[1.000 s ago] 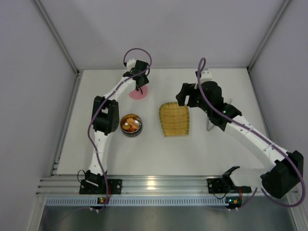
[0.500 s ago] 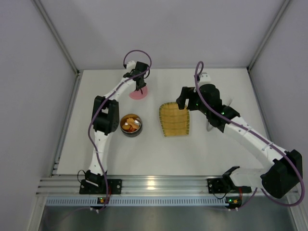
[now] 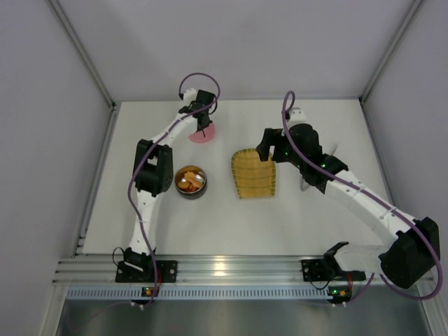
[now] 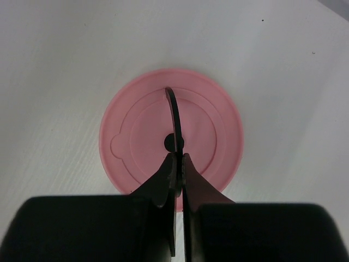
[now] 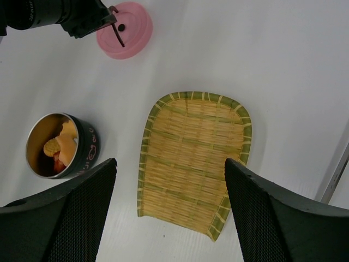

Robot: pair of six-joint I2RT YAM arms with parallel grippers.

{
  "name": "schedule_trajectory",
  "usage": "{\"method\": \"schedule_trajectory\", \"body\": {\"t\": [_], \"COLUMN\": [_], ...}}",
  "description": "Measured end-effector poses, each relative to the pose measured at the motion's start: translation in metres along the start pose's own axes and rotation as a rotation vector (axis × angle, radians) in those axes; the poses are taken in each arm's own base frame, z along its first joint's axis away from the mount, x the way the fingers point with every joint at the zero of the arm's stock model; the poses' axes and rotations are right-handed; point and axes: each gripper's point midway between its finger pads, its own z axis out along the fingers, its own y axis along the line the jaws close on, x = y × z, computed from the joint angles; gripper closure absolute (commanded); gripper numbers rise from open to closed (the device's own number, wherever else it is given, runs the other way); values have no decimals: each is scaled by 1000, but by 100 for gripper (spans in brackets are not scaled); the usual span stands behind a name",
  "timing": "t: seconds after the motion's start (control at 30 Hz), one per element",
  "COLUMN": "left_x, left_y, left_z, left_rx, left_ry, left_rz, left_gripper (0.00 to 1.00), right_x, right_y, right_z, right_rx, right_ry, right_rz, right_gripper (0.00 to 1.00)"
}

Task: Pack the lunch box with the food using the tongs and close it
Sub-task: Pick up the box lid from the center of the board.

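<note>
The lunch box (image 3: 190, 181) (image 5: 54, 144) is a round dark-sided steel container left of the tray, open, with orange and yellow food (image 5: 59, 147) inside. Its flat pink lid (image 3: 201, 134) (image 4: 218, 131) (image 5: 133, 24) lies on the table at the back. My left gripper (image 3: 203, 127) (image 4: 177, 157) is directly over the lid, shut on the thin black handle (image 4: 173, 112). Over the yellow woven tray hovers my right gripper (image 3: 267, 144) (image 5: 169, 164), open and holding nothing. The pale tongs (image 3: 334, 149) lie mostly hidden under the right arm.
The yellow woven tray (image 3: 253, 175) (image 5: 191, 158) lies bare in the middle of the white table. Grey walls close in the back and both sides. The aluminium rail with the arm bases (image 3: 224, 269) runs along the near edge.
My left gripper has closed on the lid's black handle. The right arm has sunk slightly lower over the tray, its jaws unchanged.
</note>
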Motion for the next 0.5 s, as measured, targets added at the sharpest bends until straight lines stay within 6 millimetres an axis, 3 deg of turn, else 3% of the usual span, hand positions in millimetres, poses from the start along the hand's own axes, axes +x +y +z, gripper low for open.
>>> {"method": "schedule_trajectory", "body": {"t": [0.3, 0.5], "left_x": [2, -16], "left_y": [1, -6], "left_z": [-12, -52], "left_rx": [55, 128], "left_ry": [18, 1], "left_rz": [41, 78], "left_gripper": [100, 100], "right_x": [0, 0], "right_y": [0, -1], "right_z": [0, 0], "right_rx": [0, 5], "right_ry": [0, -1], "right_rz": [0, 1], "right_gripper": [21, 21]}}
